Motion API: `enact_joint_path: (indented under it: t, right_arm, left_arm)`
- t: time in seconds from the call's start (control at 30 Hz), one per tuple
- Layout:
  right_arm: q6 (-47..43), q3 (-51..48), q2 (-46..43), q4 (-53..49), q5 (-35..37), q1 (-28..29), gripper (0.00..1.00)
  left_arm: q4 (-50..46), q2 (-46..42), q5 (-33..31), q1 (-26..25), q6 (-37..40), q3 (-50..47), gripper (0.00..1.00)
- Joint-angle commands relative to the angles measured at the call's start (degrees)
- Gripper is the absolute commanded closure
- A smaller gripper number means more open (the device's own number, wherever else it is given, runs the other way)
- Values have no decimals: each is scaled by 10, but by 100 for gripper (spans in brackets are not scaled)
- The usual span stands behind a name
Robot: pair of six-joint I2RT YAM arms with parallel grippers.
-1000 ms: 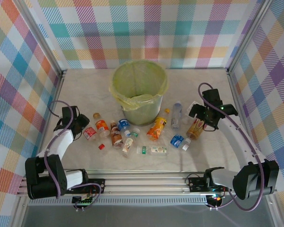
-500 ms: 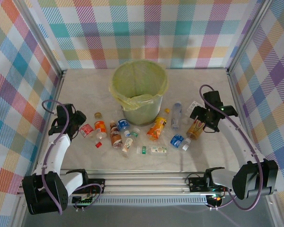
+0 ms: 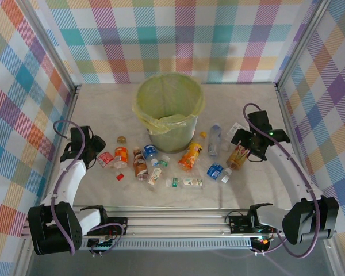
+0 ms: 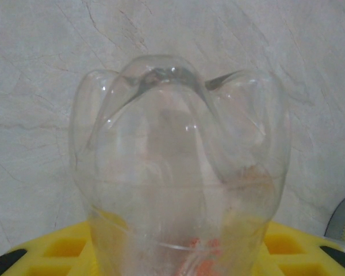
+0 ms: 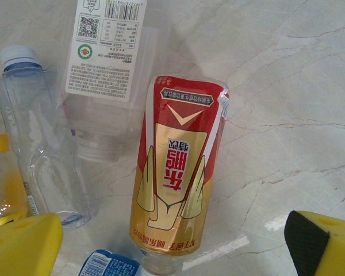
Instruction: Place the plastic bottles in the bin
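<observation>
Left gripper (image 3: pixel 95 153) clamped on clear bottle (image 4: pixel 178 172), apparently ready for carry to bin (image 3: pixel 171 137); right gripper (image 5: pixel 172 253) wide open above red-and-gold bottle (image 5: pixel 178 167), lined up to grasp.

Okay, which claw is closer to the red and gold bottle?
Right. The right claw hangs open just above the red and gold bottle, while the left claw sits far off to the left, holding a clear bottle.

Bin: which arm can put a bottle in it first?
Left, probably. The left tool is holding a clear bottle. The right tool hangs open over a red-gold bottle, gripping nothing.
</observation>
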Motion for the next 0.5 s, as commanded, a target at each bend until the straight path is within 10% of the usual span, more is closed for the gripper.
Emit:
enact_joint_path:
  t: [0.0,0.47]
  right_arm:
    - [11,-7,-11,5,0,-4,0]
    - [11,-9,-16,4,0,-5,0]
  left_arm:
    - [10,6,4,8,8,8,54]
    - [16,8,20,9,6,12,55]
